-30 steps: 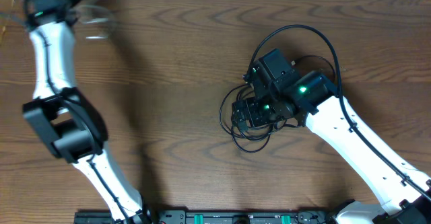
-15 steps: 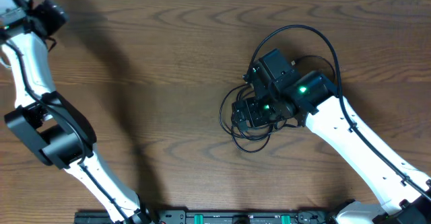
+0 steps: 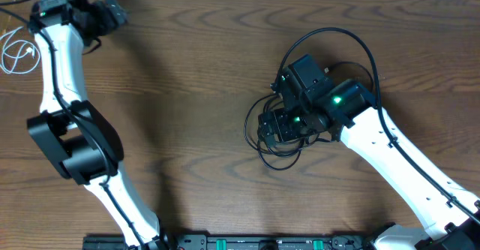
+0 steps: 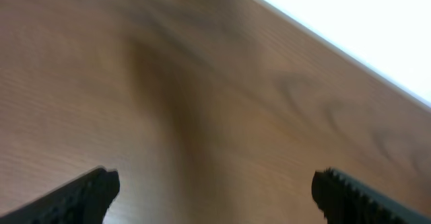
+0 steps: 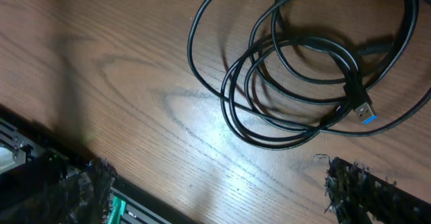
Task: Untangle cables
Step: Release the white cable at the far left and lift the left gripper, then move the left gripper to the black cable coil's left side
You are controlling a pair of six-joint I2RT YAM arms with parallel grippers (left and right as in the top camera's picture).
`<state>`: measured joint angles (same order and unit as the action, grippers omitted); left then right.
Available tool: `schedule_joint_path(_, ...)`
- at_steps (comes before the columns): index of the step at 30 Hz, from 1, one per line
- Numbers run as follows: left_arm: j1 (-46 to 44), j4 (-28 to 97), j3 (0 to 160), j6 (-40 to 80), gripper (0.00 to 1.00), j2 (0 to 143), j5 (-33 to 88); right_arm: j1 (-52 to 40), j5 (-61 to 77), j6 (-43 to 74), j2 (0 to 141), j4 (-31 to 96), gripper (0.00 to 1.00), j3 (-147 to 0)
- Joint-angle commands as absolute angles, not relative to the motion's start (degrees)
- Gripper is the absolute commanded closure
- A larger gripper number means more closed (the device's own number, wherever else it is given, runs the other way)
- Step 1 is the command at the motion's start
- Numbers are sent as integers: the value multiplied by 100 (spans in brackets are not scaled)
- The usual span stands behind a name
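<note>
**Two cable groups, both grippers empty**

- White cable [image 3: 16, 55]: loosely coiled at the far-left edge of the table [image 3: 195, 77], well apart from the rest. It is judged to be already separated.
- Left gripper [image 4: 214, 177]: jaws are spread wide and nothing is held. Only bare wood and the far table edge are seen in its wrist view. In the overhead view it is placed right of the white coil and slightly farther back, so it is a long way from the black tangle.
- Black cables [image 5: 289, 140]: piled right of centre in overlapping loops. One large loop is thrown out to the far right, and the pile's long axis runs roughly near-left to far-right. The individual cords cannot be told apart in the pile. One plug [image 5: 362, 109] with a blue insert is exposed at the pile's edge.
- Right gripper [image 5: 217, 167]: jaws are fully apart and nothing is gripped. It is held directly over the near-left part of the tangle. In its wrist view the loops lie just ahead of the fingertips, offset toward the right-hand finger.

Key relation: the right arm is clearly the nearer one, and only a short reach forward would be needed to take a strand.
</note>
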<state>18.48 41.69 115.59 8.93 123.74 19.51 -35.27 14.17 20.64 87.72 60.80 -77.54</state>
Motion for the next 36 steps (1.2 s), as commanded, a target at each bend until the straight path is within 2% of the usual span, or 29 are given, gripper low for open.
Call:
schedule_joint_path(1, 1455, 4928, 11563, 775, 4, 11782, 2058, -3503, 1450, 2141, 8735, 6086, 1, -7754)
schedule_joint_path(5, 989, 6023, 11522, 823, 4, 11797, 2071, -3503, 1450, 2141, 8735, 6088, 1, -7754)
schedule_joint_path(8, 593, 6602, 11461, 727, 22, 11797, 2080, -3503, 1450, 2141, 8735, 6086, 1, -7754)
schedule_joint_path(10, 355, 6860, 11461, 731, 24, 11758, 2134, -3503, 1450, 2141, 8735, 6086, 1, -7754)
schedule_joint_path(15, -154, 7577, 11461, 727, 24, 11375, 2226, -3503, 1481, 2174, 8735, 6084, 1, -7754)
schedule_joint_path(18, -370, 7854, 11461, 731, 24, 10914, 2228, -3503, 1977, 2598, 8731, 6071, 1, -7758)
schedule_joint_path(22, -602, 8173, 11461, 753, 24, 10136, 2226, -3347, 1730, 3133, 8661, 6097, 1, -7769)
schedule_joint_path(28, -1059, 8816, 11458, 757, 23, 9299, 1739, -2270, 1538, 3398, 8237, 6595, 1, -7878)
schedule_joint_path(32, -1409, 9323, 11458, 753, 22, 9188, 1732, -1201, 1162, 2947, 7955, 6779, 1, -7878)
schedule_joint_path(36, -1857, 9218, 11194, 775, 20, 9207, 1750, -395, 803, 2775, 7931, 7083, 1, -7874)
